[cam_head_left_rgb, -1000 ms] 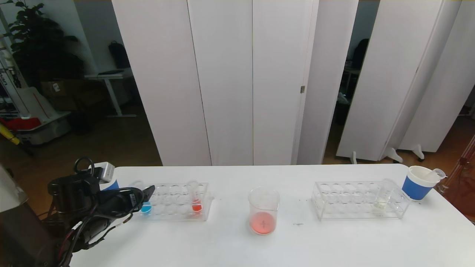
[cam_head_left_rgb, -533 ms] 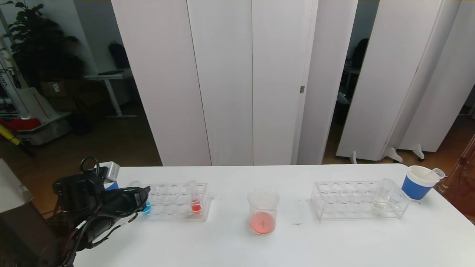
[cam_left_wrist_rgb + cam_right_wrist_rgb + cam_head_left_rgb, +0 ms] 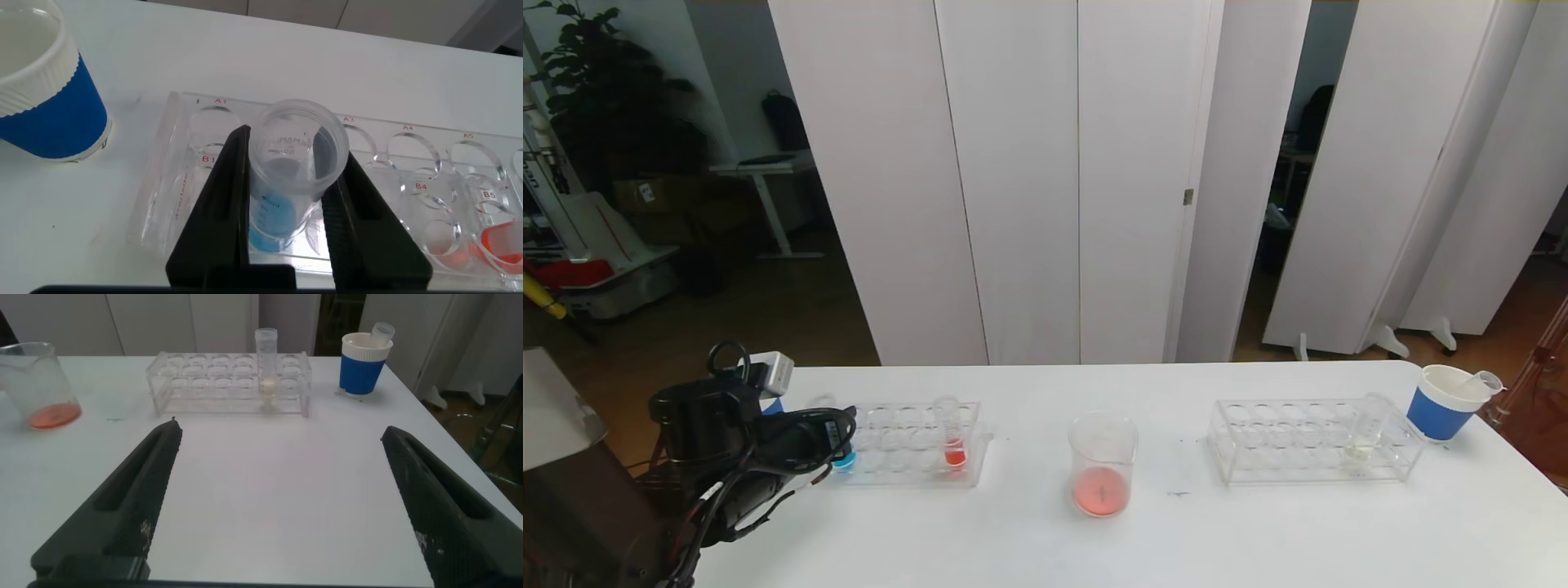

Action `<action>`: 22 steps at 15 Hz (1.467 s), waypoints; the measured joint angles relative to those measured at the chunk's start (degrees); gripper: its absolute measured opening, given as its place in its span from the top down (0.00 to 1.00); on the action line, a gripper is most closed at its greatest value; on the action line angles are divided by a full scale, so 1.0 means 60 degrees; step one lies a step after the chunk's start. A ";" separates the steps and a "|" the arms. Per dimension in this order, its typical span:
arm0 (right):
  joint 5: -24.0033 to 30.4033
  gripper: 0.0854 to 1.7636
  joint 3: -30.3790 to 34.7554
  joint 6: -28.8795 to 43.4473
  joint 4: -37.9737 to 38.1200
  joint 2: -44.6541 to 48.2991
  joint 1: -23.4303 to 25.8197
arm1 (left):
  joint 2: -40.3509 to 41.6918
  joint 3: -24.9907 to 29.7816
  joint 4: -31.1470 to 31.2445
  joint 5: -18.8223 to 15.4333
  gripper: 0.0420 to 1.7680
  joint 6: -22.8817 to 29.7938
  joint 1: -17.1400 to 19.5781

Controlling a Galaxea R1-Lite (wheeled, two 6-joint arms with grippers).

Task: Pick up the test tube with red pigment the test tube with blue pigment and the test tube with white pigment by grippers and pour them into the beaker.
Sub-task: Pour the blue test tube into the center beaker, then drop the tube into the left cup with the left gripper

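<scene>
Your left gripper [image 3: 286,204] is clamped on the test tube with blue pigment [image 3: 288,184], one finger against each side of the tube wall, while the tube sits in the second column of the left rack [image 3: 907,445], at the lower left of the head view. The blue liquid lies at the tube's bottom, below the fingers.

The beaker [image 3: 1102,463] stands at the centre of the table [image 3: 1258,531], well apart from the rack, with a shallow red-orange layer in it. A tube with red-orange liquid [image 3: 951,441] stands a few slots further along the same rack. The test tube with white pigment [image 3: 1364,433] stands in the right rack [image 3: 1311,441], at the right of the frame, next to a blue-banded paper cup [image 3: 1445,404]. Your right gripper [image 3: 278,498] hangs with its fingers wide apart and holds nothing.

Hazards from this position, as a judgement:
- The tube is smooth and round. A grip off its centre line may let it slip or rotate on the lift.
- A lift that is not straight may bind the tube in its slot and drag the light rack up or sideways.
- A tilt during transfer to the beaker may spill blue liquid onto the table.
- Another blue-banded cup [image 3: 45,90] stands just beside the rack end. A wide swing of the arm may knock it.
</scene>
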State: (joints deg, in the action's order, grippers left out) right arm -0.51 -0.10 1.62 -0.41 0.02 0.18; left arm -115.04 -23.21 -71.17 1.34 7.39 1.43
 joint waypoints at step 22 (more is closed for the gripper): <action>0.0000 0.01 0.0000 -0.0004 0.0000 0.0000 0.0000 | 0.0459 -0.0071 -0.0114 -0.0063 0.68 -0.0098 -0.0033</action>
State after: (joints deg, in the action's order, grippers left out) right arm -0.51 -0.10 1.60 -0.41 0.02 0.18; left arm -112.29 -23.64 -71.85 0.96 6.80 1.23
